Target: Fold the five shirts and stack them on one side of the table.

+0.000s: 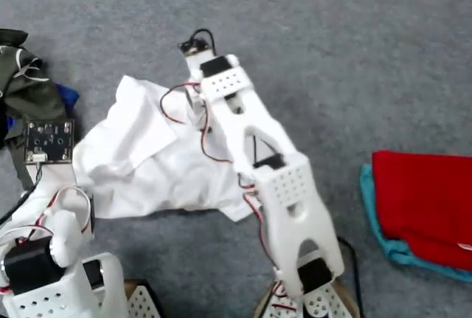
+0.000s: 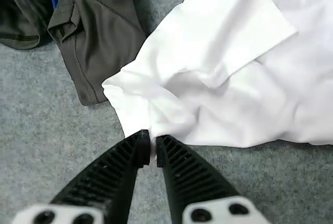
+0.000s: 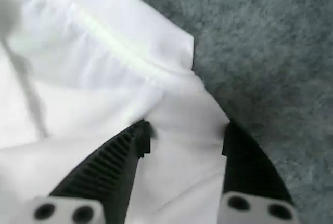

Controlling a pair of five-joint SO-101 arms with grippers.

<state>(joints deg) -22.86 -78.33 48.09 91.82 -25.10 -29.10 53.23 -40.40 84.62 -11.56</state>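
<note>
A crumpled white shirt [image 1: 155,156] lies left of the table's middle. My left gripper [image 2: 151,147] is shut on the shirt's [image 2: 223,63] edge at its near left corner, close to a dark olive shirt [image 2: 93,31]. In the high view the left arm's wrist [image 1: 49,141] sits over that corner. The right arm [image 1: 221,82] stretches across to the shirt's far edge. There my right gripper [image 3: 184,135] is open, its fingers [image 3: 136,140] straddling a fold of the white cloth [image 3: 78,78].
A folded red shirt [image 1: 428,200] lies on a teal one [image 1: 376,215] at the right edge. The olive shirt [image 1: 26,85] and a bit of blue cloth [image 1: 68,97] are bunched at the left edge. Grey carpet-like table surface [image 1: 354,60] stretches behind and between.
</note>
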